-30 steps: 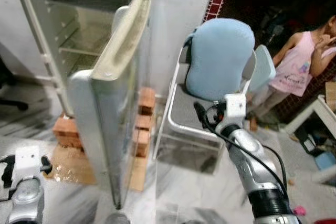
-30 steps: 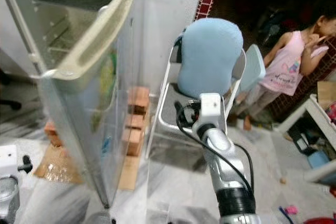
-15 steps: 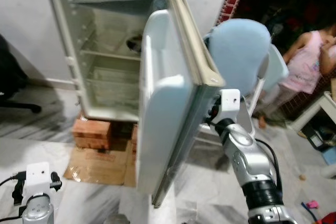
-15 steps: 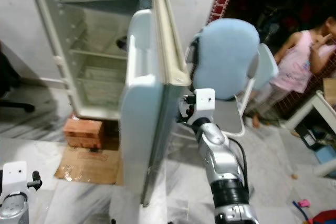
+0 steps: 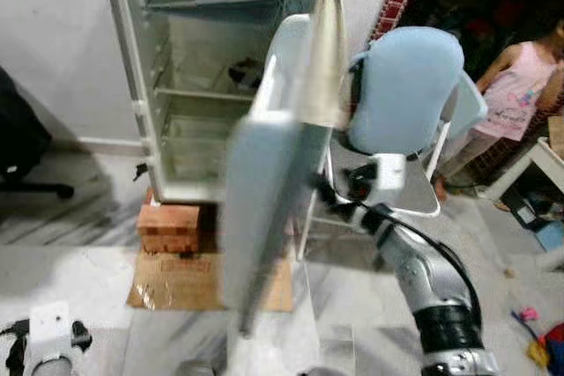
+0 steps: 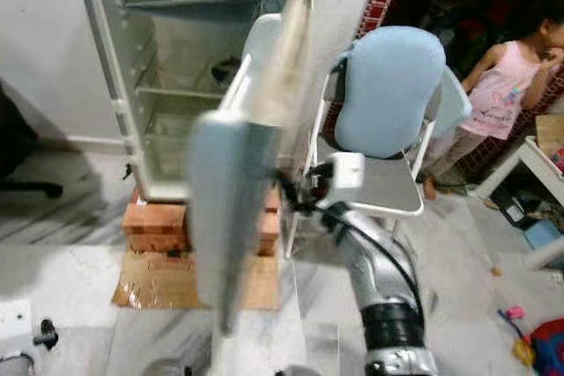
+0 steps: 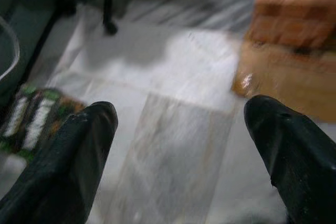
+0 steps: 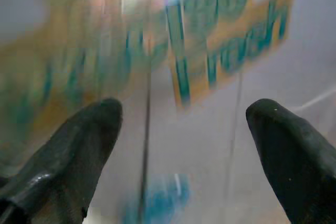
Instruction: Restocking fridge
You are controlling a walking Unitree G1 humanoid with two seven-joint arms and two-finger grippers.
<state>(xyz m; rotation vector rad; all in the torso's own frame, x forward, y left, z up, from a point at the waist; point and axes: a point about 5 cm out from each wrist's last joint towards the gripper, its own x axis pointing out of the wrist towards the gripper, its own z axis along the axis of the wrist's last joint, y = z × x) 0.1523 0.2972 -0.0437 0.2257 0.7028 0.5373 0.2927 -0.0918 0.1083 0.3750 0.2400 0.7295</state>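
Pushing on the fridge door [image 5: 273, 191], the right gripper [image 8: 184, 145] has its fingers spread wide, right against the door's outer side. The fridge [image 5: 203, 85] stands open, its shelves mostly bare. Little is in yet. The left gripper [image 7: 184, 156] hangs open over the floor [image 7: 173, 129].

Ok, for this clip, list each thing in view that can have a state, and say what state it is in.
White fridge: open, shelves mostly bare, raised on bricks.
Pale fridge door: swung partway, blurred.
Right hand: fingers apart, up against the door's outer face.
Left hand: fingers apart, holding nothing, hanging low over the marble floor.
Blue-backed metal chair: upright beside the fridge, seat bare.
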